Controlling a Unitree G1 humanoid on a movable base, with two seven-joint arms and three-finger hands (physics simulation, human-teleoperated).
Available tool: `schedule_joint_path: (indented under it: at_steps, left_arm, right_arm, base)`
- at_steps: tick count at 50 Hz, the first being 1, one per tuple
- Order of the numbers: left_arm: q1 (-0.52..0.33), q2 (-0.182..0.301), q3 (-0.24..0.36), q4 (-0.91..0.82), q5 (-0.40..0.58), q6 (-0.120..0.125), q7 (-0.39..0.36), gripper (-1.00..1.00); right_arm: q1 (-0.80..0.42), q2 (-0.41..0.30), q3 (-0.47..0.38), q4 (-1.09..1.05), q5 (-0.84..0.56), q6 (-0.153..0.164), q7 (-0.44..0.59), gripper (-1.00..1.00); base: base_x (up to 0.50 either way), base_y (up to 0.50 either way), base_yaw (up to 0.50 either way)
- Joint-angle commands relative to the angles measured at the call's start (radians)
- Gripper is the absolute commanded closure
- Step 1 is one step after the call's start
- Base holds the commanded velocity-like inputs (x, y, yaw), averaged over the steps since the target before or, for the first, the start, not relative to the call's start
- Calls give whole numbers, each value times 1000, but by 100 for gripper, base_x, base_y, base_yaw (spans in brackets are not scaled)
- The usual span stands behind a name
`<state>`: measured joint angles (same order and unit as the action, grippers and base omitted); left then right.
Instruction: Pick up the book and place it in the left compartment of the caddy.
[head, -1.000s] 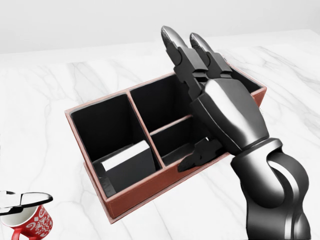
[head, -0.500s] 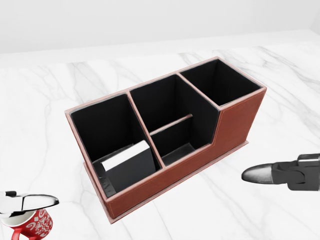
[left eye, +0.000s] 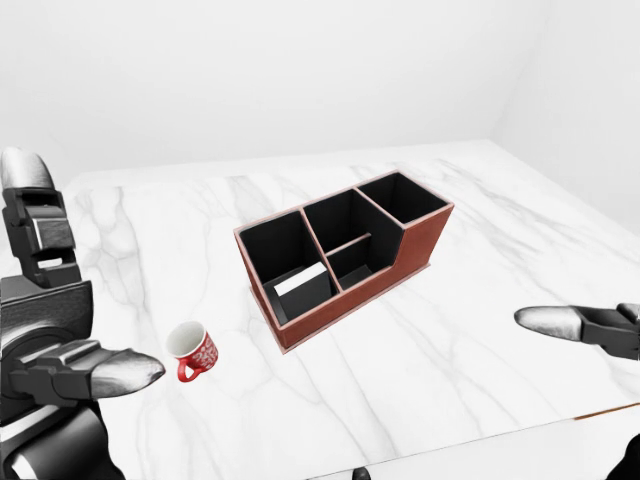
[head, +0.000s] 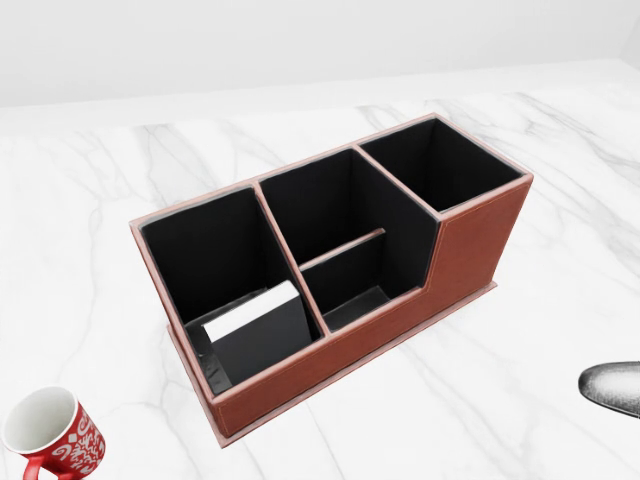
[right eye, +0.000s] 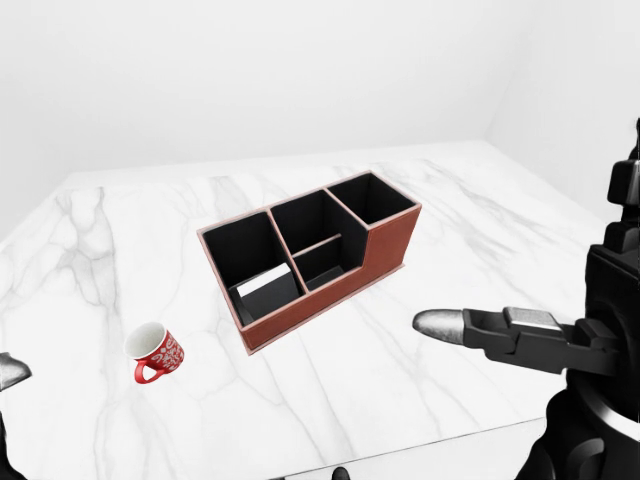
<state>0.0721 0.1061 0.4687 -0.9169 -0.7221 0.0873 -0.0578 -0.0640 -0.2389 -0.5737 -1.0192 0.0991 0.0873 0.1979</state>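
1 caddy (head: 470, 245), 1 book (head: 252, 322), 1 mug (head: 55, 432), 1 table (head: 100, 200), 2 robot hands: left (left eye: 60, 340), right (right eye: 560, 340)

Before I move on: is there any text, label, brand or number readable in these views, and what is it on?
No text can be read in any view.
Red mug: white markings on its side, too small and blurred to tell if they are letters or just a pattern.
Caddy: plain brown walls, no label showing.
Book in the caddy's left compartment: only a white edge and dark cover show, no title visible.
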Motion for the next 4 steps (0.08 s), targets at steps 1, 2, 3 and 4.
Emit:
schedule_joint_path:
  at_steps: [1, 2, 3, 4]
  left_arm:
    - [-17, 69, 92, -72, -228, 0, 115, -100]
    - [-16, 72, 96, -75, -243, 0, 120, -100]
    - [-14, 78, 105, -82, -259, 0, 126, -100]
    - [-13, 83, 112, -87, -273, 0, 133, -100]
  right_arm:
    - [17, -65, -31, -28, 115, 0, -139, -100]
    - [11, -66, -26, -28, 113, 0, -144, -100]
    - [4, -69, -20, -28, 113, 0, -151, -100]
    - [1, -73, -14, -28, 112, 0, -156, -100]
  base:
    - [0, 0, 0]
    - [0, 0, 0]
    - [0, 0, 0]
    - [0, 0, 0]
